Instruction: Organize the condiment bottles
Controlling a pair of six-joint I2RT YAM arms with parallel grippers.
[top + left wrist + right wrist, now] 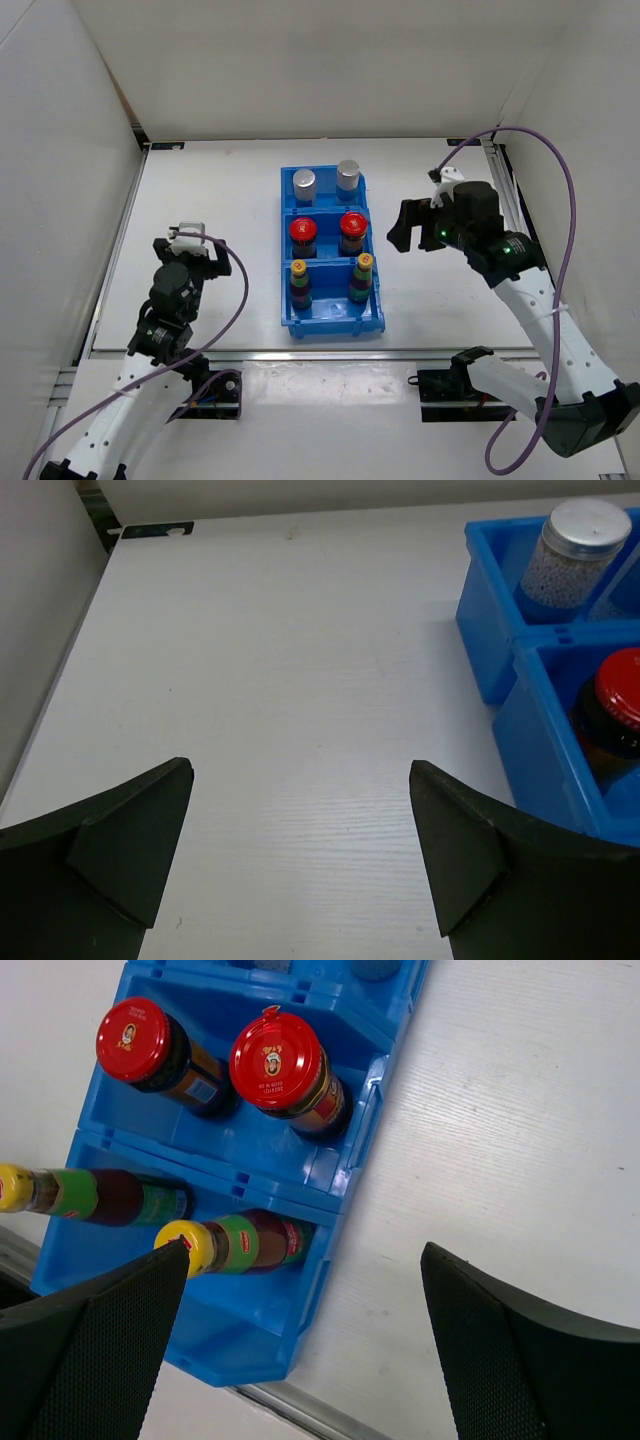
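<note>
The blue bin [333, 322] stands mid-table with all six bottles upright in it. Two silver-capped bottles [304, 185] [348, 176] are in the far compartment, two red-capped ones [303, 233] [352, 227] in the middle, two slim yellow-capped ones [299, 274] [364, 267] in the near one. My left gripper [197, 247] is open and empty over bare table left of the bin. My right gripper [408, 226] is open and empty, right of the bin above the table. The right wrist view shows the red caps [277, 1060] and a yellow-capped bottle [235, 1244].
White walls close the table at the left, back and right. A metal rail [300, 352] runs along the near edge. The left wrist view shows a silver-capped bottle [574, 552] and the bin's wall [490, 630] at its right.
</note>
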